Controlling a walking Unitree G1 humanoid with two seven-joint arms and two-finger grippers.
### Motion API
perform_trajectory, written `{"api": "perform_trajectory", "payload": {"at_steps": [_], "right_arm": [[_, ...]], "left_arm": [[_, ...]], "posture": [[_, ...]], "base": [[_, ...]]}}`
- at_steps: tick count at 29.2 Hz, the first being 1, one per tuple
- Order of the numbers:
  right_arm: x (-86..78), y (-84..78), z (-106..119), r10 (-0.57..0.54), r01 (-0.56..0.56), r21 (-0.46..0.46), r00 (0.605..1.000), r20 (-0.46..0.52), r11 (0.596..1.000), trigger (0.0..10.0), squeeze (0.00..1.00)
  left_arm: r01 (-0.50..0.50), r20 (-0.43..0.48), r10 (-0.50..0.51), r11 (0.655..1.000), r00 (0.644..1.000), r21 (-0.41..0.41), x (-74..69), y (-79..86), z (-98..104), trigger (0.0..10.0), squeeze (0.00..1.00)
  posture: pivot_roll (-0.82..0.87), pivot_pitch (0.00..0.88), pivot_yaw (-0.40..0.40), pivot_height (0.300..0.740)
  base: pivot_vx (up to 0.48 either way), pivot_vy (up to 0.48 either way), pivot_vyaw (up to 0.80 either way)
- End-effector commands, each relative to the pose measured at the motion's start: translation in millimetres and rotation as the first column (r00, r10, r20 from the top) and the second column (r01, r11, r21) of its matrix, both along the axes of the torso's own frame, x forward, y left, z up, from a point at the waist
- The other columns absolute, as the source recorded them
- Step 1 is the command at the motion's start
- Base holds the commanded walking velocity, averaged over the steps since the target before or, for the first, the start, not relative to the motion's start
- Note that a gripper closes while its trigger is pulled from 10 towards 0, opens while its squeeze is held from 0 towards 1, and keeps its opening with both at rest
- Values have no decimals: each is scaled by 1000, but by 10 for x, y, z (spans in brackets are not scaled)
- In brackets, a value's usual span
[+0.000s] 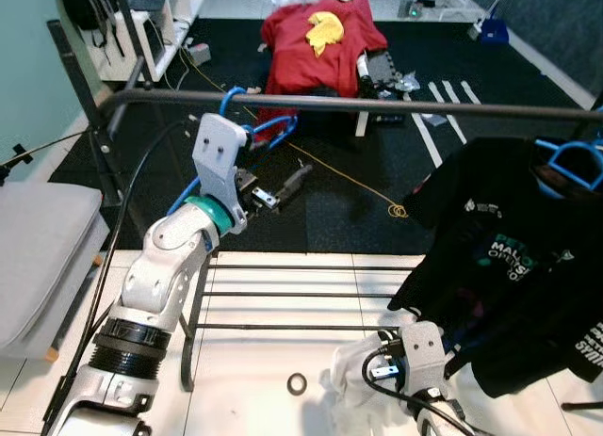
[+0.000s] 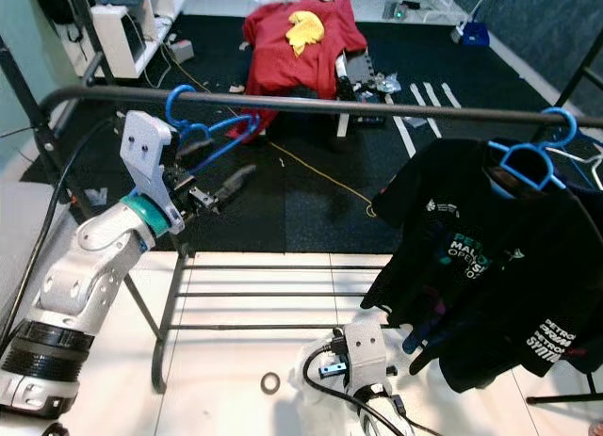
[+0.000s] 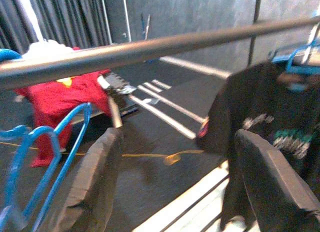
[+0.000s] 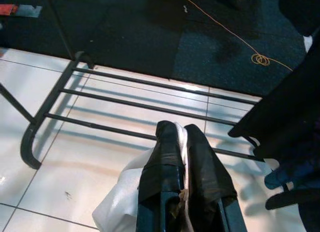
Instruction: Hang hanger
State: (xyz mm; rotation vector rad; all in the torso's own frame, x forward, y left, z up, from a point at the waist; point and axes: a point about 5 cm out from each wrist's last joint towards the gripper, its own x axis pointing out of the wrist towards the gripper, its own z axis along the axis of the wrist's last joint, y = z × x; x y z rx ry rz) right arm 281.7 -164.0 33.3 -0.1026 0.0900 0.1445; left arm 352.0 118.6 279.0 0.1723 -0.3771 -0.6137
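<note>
An empty blue hanger (image 2: 219, 135) has its hook over the black rail (image 1: 377, 104) near the rail's left end. My left gripper (image 3: 180, 182) is raised just below the rail and beside this hanger, open, with nothing between its fingers. In the left wrist view the blue hanger (image 3: 45, 157) lies outside one finger. Further right on the rail, a black printed T-shirt (image 1: 509, 257) hangs on another blue hanger (image 2: 532, 153). My right gripper (image 4: 182, 162) is low over the tiled floor, shut on a white cloth (image 4: 120, 207).
The rack's lower bars (image 1: 311, 295) cross the white tiles below the rail. A grey cushion (image 1: 38, 257) lies at the left. Behind the rack are dark carpet, an orange cable (image 1: 377, 196) and a red garment (image 1: 320, 31). A small ring (image 1: 297, 382) lies on the floor.
</note>
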Motion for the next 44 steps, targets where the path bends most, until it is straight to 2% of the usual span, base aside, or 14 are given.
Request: {"api": "perform_trajectory", "payload": {"at_steps": [1, 6, 7, 8, 10, 12, 15, 23, 25, 37, 39, 41, 43, 44], "right_arm": [[-32, 16, -49, 6, -6, 0, 1000, -23, 1000, 10000, 0], [-34, 21, -50, 9, -9, 0, 1000, -24, 1000, 10000, 0], [-36, 23, -52, 9, -9, 0, 1000, -25, 1000, 10000, 0], [-41, 20, -52, 6, -6, 1, 1000, -24, 1000, 10000, 0], [-44, 15, -51, 3, -3, 2, 1000, -22, 1000, 10000, 0], [-44, 15, -51, 3, -3, 2, 1000, -22, 1000, 10000, 0], [-51, 8, -53, -3, 3, 3, 1000, -21, 1000, 10000, 0], [-42, 19, -53, -4, 4, 4, 1000, -21, 1000, 10000, 0], [-29, 19, -41, -7, 7, 5, 1000, -16, 1000, 10000, 0], [-51, 0, -55, -12, 12, 1, 1000, -18, 1000, 10000, 0], [-36, 5, -43, -11, 11, 2, 1000, -15, 1000, 10000, 0], [-31, 4, -38, -11, 11, 3, 1000, -13, 1000, 10000, 0], [-37, 0, -44, -5, 5, 0, 1000, -16, 1000, 10000, 0], [-37, 0, -44, -5, 5, 0, 1000, -16, 1000, 10000, 0]], "left_arm": [[-2, 17, 2, 1000, 1000, 19, -15, -7, -2, 10000, 0], [-60, 38, 58, 997, 998, 41, 41, 79, 31, 10000, 0], [-106, 47, 104, 993, 994, 55, 97, 120, 49, 10000, 0], [-190, 41, 187, 978, 982, 83, 246, 147, 63, 10000, 0], [-218, 32, 215, 971, 976, 101, 298, 144, 59, 10000, 0], [-218, 32, 215, 971, 976, 101, 298, 144, 59, 10000, 0], [-260, 9, 261, 958, 965, 120, 400, 148, 57, 10000, 0], [-279, -41, 285, 953, 958, 122, 539, 80, 57, 10000, 0], [-325, -50, 332, 939, 942, 114, 590, 84, 60, 10000, 0], [-370, -35, 375, 923, 926, 110, 598, 319, 79, 10000, 0], [-349, -41, 354, 933, 934, 91, 573, 384, 61, 10000, 0], [-280, -44, 283, 958, 958, 64, 494, 417, 39, 10000, 0], [-205, -23, 207, 977, 978, 59, 345, 453, 3, 10000, 0], [-205, -23, 207, 977, 978, 59, 345, 453, 3, 10000, 0]], "posture": [[-144, 178, 54, 740], [-146, 178, 55, 740], [-149, 177, 57, 740], [-158, 176, 64, 740], [-160, 175, 68, 740], [-160, 175, 68, 740], [-164, 173, 73, 740], [-169, 161, 78, 740], [-175, 156, 81, 740], [-172, 149, 78, 740], [-172, 150, 77, 740], [-170, 151, 74, 740], [-161, 156, 64, 740], [-161, 156, 64, 740]], "base": [[0, 0, 0], [0, 0, 0], [0, 0, 0], [0, 0, 0], [0, 0, 0], [0, 0, 0], [0, 0, 0], [0, 0, 0], [0, 0, 0], [0, 0, 0], [0, 0, 0], [0, 0, 0], [0, 0, 0], [0, 0, 0]]}}
